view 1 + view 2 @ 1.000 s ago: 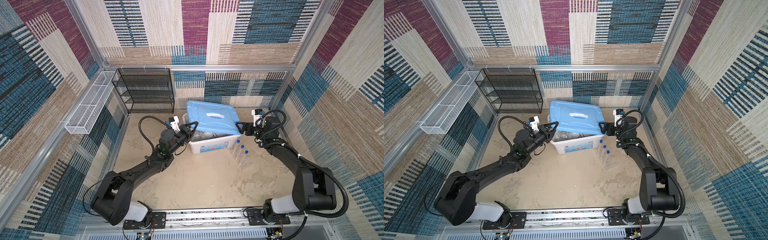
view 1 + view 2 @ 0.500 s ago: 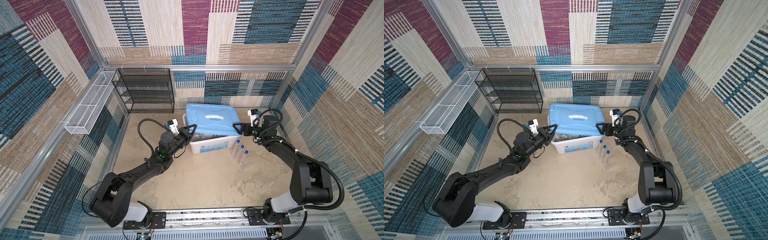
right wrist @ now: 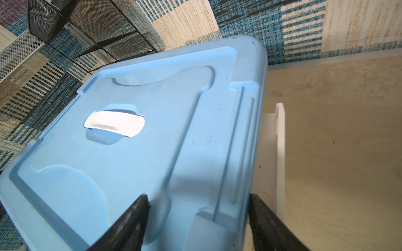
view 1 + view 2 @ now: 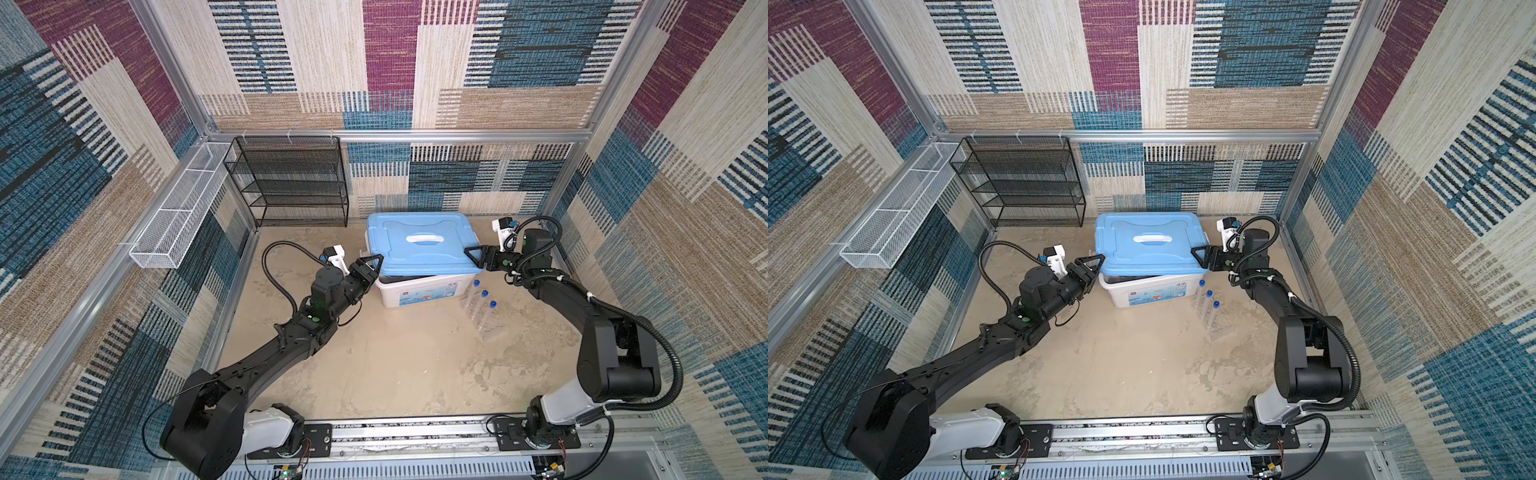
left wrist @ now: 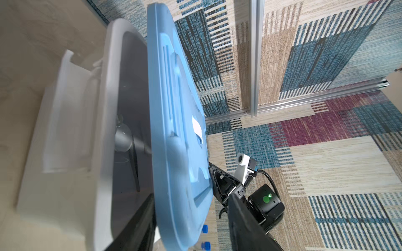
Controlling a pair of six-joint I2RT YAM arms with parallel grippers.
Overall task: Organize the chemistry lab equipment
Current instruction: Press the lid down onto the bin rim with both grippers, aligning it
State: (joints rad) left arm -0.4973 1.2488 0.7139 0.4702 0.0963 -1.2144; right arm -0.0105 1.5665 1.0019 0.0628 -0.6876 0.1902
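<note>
Three clear blue-capped test tubes (image 4: pixel 482 305) (image 4: pixel 1208 309) lie on the table right of the white bin (image 4: pixel 419 291) (image 4: pixel 1146 293). Its blue lid (image 4: pixel 419 249) (image 4: pixel 1146 245) rests askew on it, with a dark gap along the front. My left gripper (image 4: pixel 371 266) (image 5: pixel 191 195) stands open around the lid's left edge. At the lid's right end my right gripper (image 4: pixel 477 255) (image 3: pixel 198 196) is open, its fingers wide on either side of the corner. In the left wrist view a clear glass flask (image 5: pixel 123 139) shows inside the bin.
A black wire rack (image 4: pixel 291 183) stands against the back wall left of the bin. A white mesh basket (image 4: pixel 178 216) hangs on the left wall. The bin's white latch (image 3: pixel 279 152) sticks out beside my right gripper.
The lid has come down from a raised, skewed pose and now lies on the bin. My left gripper has opened off the lid's edge. The right gripper's jaws have narrowed somewhat.
</note>
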